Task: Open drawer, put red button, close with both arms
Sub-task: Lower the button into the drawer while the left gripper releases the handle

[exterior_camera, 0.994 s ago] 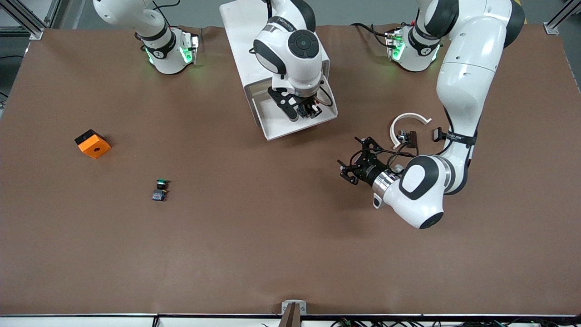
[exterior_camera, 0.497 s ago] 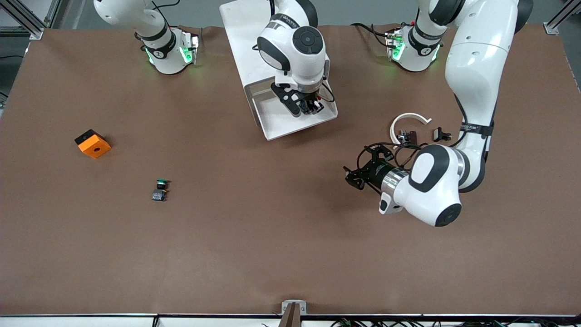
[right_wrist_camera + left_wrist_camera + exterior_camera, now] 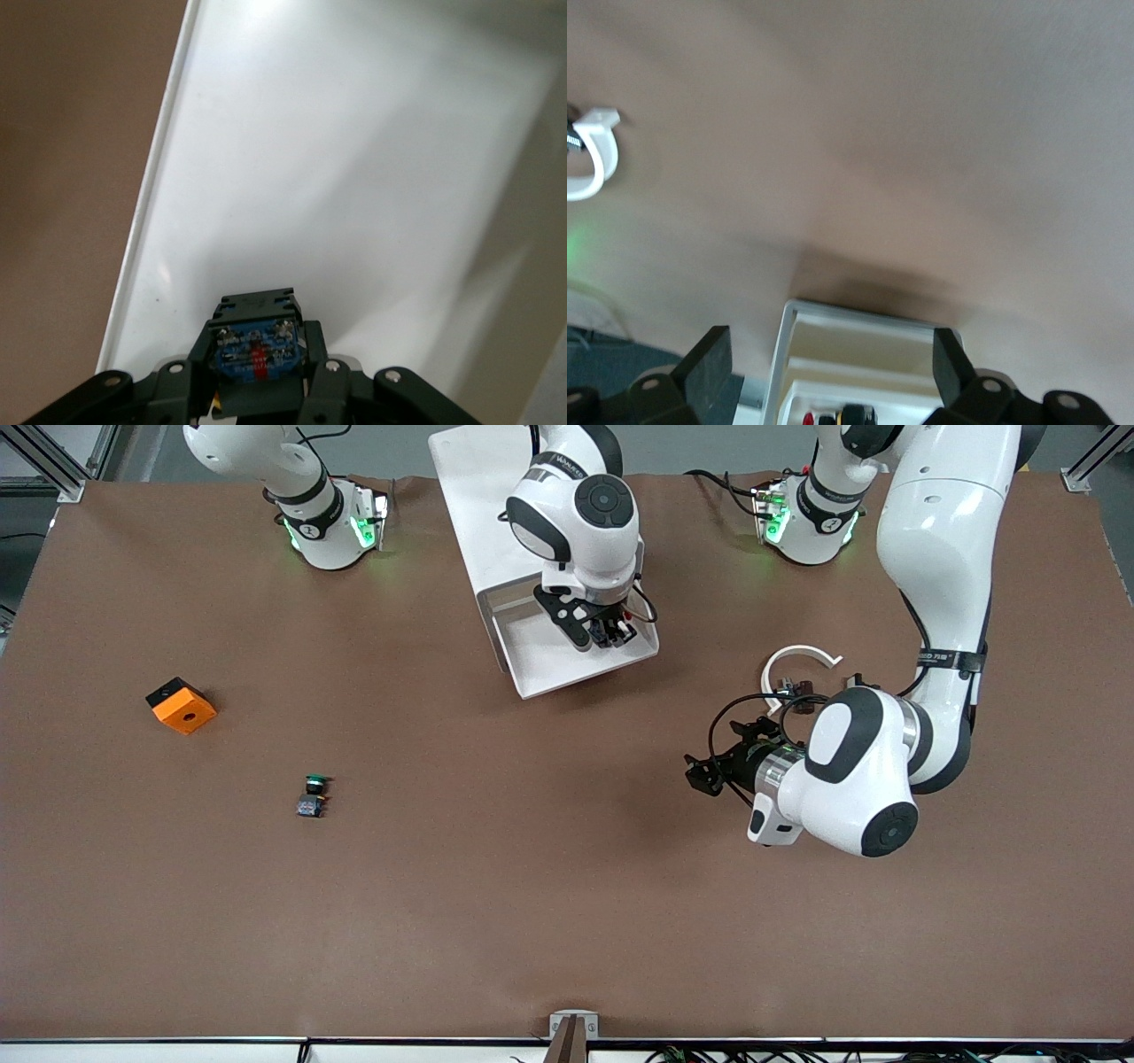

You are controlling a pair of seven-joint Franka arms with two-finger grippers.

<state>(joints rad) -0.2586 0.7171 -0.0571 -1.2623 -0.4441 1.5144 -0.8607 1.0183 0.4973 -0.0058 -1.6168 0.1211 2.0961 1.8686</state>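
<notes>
White drawer [image 3: 567, 664] pulled open from its cabinet [image 3: 483, 505], between the two arm bases. Tray floor bare white.

Right gripper [image 3: 609, 634] hangs over the open drawer, fingers clamped on the red button [image 3: 257, 347]; its blue base faces the wrist camera, red cap hidden.

Left gripper [image 3: 700, 772] is over bare table toward the left arm's end, jaws spread wide, nothing between them.

Lettering on the right arm's wrist band, too small to read.

Green-capped button [image 3: 312, 795] and orange block [image 3: 182, 705] lie toward the right arm's end.
</notes>
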